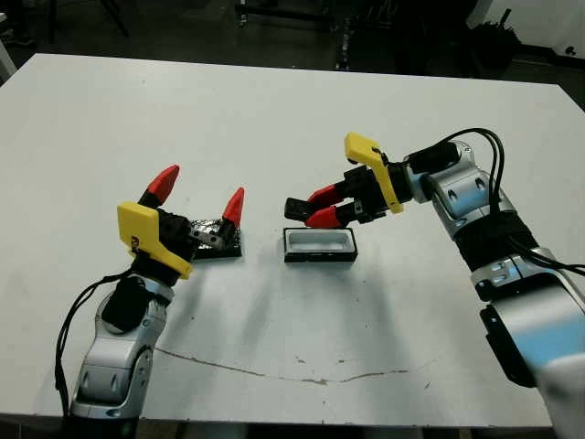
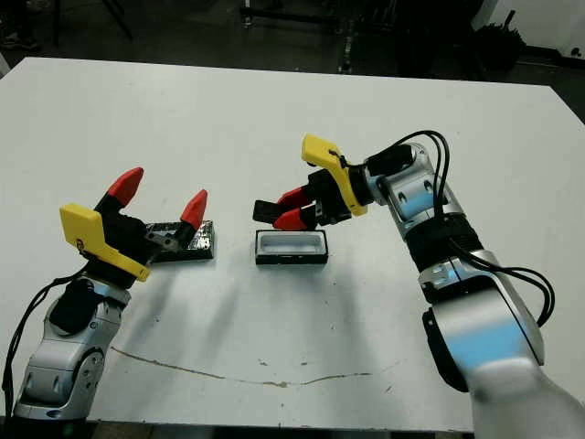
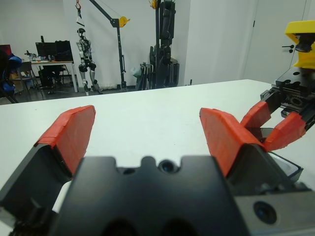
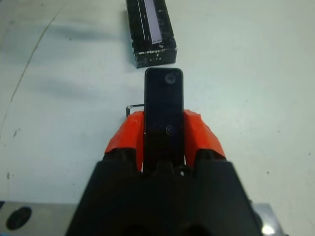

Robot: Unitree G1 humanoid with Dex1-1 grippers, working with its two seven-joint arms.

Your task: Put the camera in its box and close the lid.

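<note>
My right gripper [image 1: 319,207] is shut on the camera [image 1: 296,207], a slim black bar that sticks out past the red fingers [image 4: 199,132]. It hangs just above the left end of the box [image 1: 320,245], a small black-rimmed tray with a white inside that lies on the table. The right wrist view shows the camera [image 4: 164,101] pointing toward the lid. The lid [image 1: 218,240], a flat black panel with silvery wrap, lies left of the box. My left gripper [image 1: 199,196] stands open just above the lid with nothing between its fingers.
The white table [image 1: 274,110] stretches wide behind the objects, and a thin crack line [image 1: 274,373] runs near its front edge. Dark stands and floor lie beyond the far edge. The left wrist view shows a room with equipment past the table.
</note>
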